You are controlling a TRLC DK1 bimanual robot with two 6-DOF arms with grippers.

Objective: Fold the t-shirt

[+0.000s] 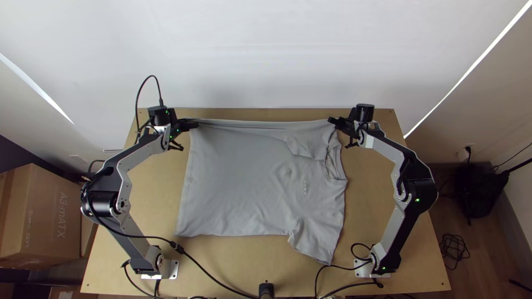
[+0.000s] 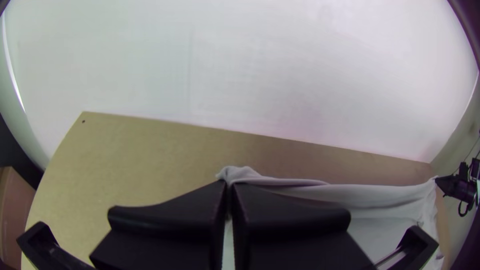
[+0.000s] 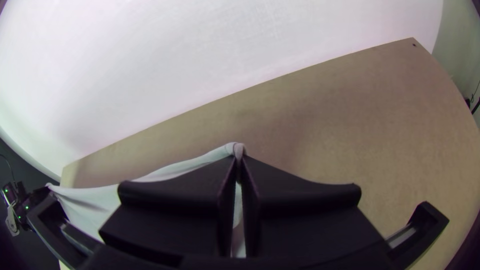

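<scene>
T-shirt (image 1: 238, 177), far edge in left end effector (image 1: 194, 124) (right end effector (image 1: 331, 120) too).

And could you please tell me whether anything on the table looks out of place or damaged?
Nothing stands out as damaged or spilled. The grey short-sleeved t-shirt lies spread sideways on the light wooden table, its far edge held by the black left gripper and black right gripper; that looks like ordinary folding.

From here, the t-shirt (image 1: 238, 171) looks a soft, plain grey, broken by small lettering (image 1: 304, 188). The table (image 1: 158, 191) is light tan, the wall (image 1: 266, 55) behind it white. Silver-grey and black mix on the left arm (image 1: 143, 149) and right arm (image 1: 388, 148); the box (image 1: 47, 221) is cardboard brown.
</scene>
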